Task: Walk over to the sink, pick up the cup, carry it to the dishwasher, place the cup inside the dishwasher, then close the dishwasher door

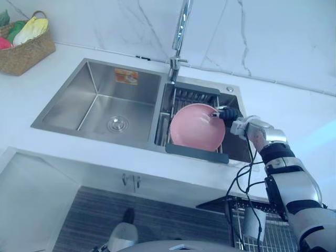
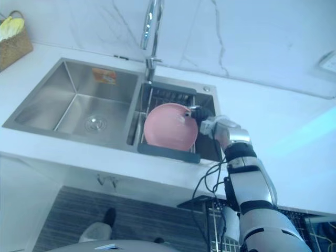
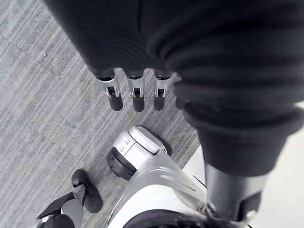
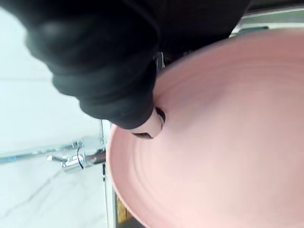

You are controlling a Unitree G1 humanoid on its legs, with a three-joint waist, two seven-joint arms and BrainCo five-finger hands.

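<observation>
The white countertop [image 1: 294, 110] runs across the middle of the frame, and sunk into it is a steel double sink [image 1: 94, 100], its larger basin left of centre; the thing under the robot's hand is a pink bowl [image 1: 197, 128] rather than a cup, tipped up on edge in the drain rack [image 1: 191, 96] that sits in the narrower right-hand basin, just right of centre; a wire rack [image 1: 273, 239] shows at the lower right, which I take for the dishwasher's; a wicker basket [image 1: 26, 52] stands in the upper left corner, and the faucet [image 1: 180, 31] rises at top centre. The bowl looks stiff and smooth, likely slick and liable to chip against steel; it is wide and shallow, so I'd judge the rim the only sensible place to take it, thumb on one face and fingers on the other, lifted clear of the rack wires before any turn. The right hand [image 1: 239, 125] reaches in from the lower right, arm stretched over the counter edge, and meets the bowl's upper right rim; one fingertip [image 4: 151, 124] lies on the bowl's inner face, but the others are hidden, so I cannot tell whether it has a grip. The left hand [image 3: 137, 90] hangs over the floor, fingers straight, holding nothing.
</observation>
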